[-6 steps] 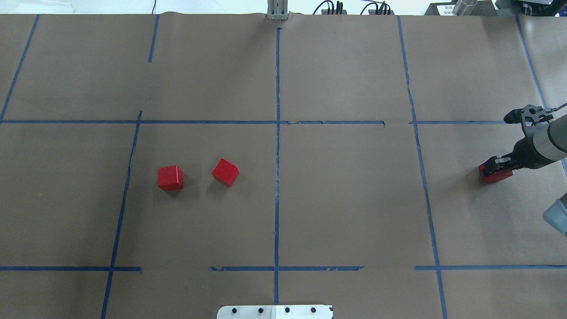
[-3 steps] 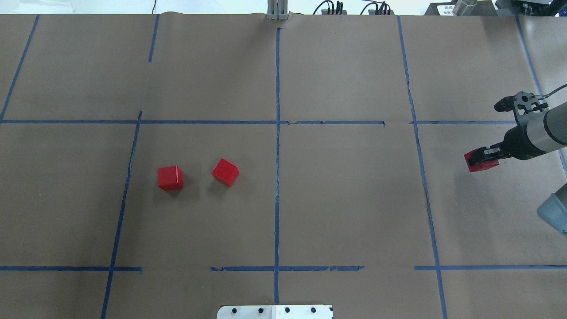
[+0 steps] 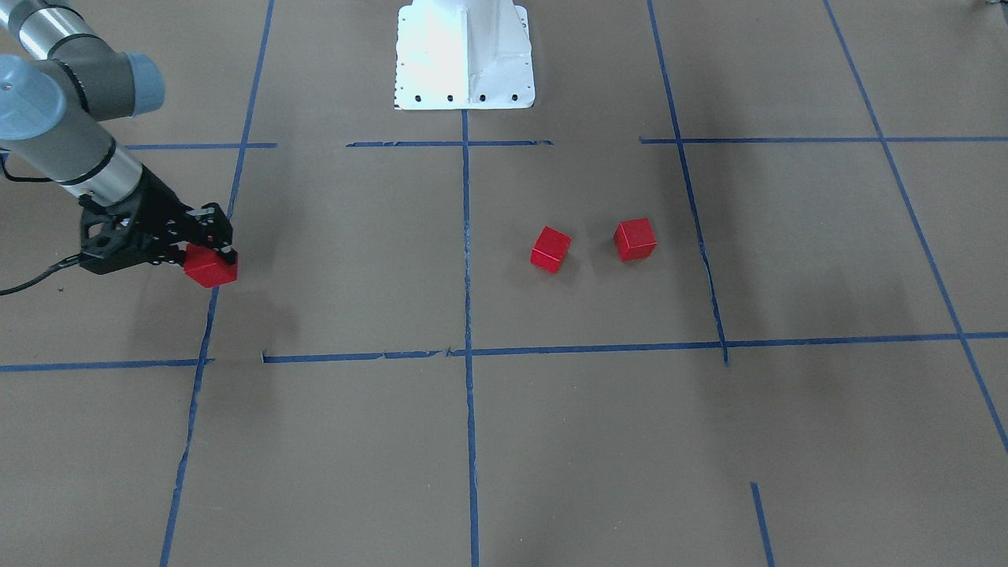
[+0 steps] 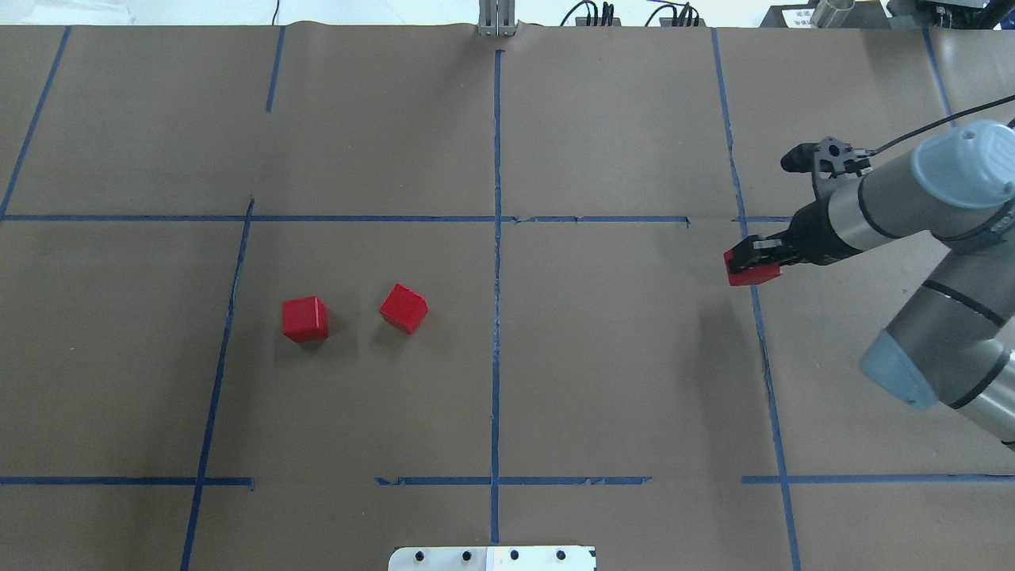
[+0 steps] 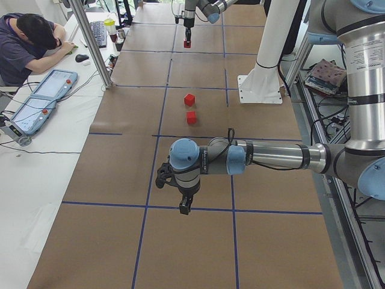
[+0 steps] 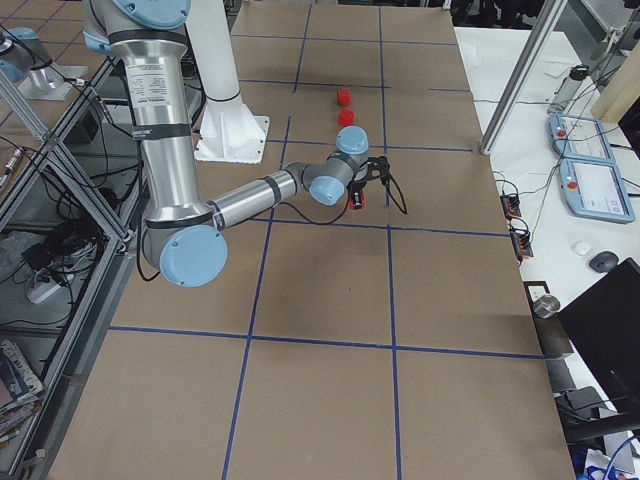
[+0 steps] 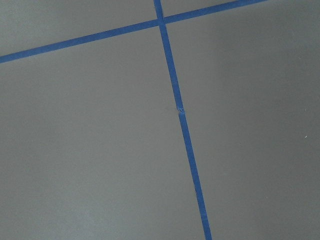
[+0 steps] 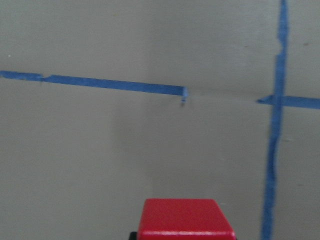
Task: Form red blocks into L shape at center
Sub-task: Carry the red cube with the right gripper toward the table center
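- Red, matte and sharp-edged, the third red block is pinched by the right fingers, which are closed on its upper part. It hangs over a blue tape line, well right of the center, and its shadow falls apart from it on the desk.
- Flat faces and crisp corners suggest a stiff, light cube, likely wood or plastic. I judge crushing unlikely, though the smooth sides could slip under a skewed pinch.
- Best hold is two opposite faces, squarely and high up, leaving the base free to land flat.
- Left of the center lie the squared red block and the turned red block, near each other but apart.
- Brown paper covers the desk, dull and faintly creased, and probably grips enough to keep placed cubes still.
- Left fingers show only in a side view, so I cannot tell whether they are open or closed.
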Robot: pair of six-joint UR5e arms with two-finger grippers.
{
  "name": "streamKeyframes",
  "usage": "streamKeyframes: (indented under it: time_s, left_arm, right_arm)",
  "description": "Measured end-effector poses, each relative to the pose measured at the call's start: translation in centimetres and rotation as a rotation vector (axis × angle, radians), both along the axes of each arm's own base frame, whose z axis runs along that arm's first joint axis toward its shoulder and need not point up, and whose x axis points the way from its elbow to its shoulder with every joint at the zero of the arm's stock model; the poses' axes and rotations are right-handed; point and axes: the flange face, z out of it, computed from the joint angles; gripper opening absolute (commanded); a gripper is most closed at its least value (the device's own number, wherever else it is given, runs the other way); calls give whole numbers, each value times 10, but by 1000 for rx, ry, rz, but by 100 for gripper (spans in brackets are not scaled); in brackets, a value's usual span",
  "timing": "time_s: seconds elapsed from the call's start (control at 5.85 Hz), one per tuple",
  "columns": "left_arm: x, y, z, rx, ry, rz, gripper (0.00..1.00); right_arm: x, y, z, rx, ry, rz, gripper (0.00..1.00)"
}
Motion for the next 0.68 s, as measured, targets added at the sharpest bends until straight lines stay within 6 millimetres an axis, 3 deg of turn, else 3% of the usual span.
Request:
streamKeyframes:
  time_s: [0.34,0.68]
  left_arm:
    - [0,0,0,0,0,0,100]
    - [0,0,1,0,0,0,100]
  right_arm:
    - [-117,23,-103,-64,97,48,25]
    - [-214,52,-175,-118,148,100,28]
